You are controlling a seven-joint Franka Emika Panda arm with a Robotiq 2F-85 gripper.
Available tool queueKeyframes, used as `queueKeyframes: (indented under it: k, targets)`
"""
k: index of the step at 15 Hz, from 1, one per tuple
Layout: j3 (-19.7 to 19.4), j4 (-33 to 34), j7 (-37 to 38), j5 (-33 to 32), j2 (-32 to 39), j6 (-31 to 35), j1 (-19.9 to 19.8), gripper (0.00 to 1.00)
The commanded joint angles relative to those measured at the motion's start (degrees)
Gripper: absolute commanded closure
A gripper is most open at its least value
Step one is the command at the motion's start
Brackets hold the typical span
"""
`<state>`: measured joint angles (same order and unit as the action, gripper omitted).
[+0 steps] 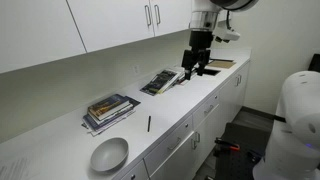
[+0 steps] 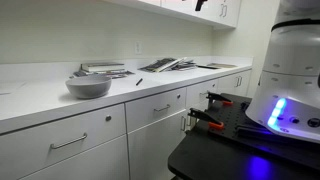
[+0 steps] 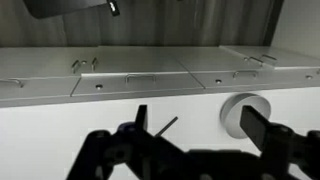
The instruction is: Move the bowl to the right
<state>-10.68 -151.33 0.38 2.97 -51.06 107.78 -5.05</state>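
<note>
The bowl (image 1: 109,154) is a shallow, plain grey-white round dish near the front end of the white counter. It also shows in an exterior view (image 2: 88,86) and in the wrist view (image 3: 236,113), partly behind a finger. My gripper (image 1: 197,66) hangs high above the far part of the counter, well away from the bowl. In the wrist view its two dark fingers (image 3: 200,120) stand wide apart with nothing between them. The gripper is open and empty.
A stack of books (image 1: 108,109) lies beyond the bowl. A thin dark pen (image 1: 149,123) lies to the right of them. An open magazine (image 1: 161,81) and papers (image 1: 218,64) lie farther along. White cabinets (image 1: 120,25) hang above; drawers (image 2: 70,140) sit below the counter.
</note>
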Motion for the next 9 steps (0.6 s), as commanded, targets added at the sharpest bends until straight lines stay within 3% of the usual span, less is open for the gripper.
queueKeyframes:
  k: [1, 6, 9]
  targets:
    - [0.9, 0.2, -0.8, 0.8, 0.2, -0.2, -1.1, 0.0]
    - [0.9, 0.2, -0.8, 0.8, 0.2, -0.2, -1.1, 0.0]
    - [3.7, -1.5, 3.7, 2.1, 3.1, 4.7, -1.0, 0.0]
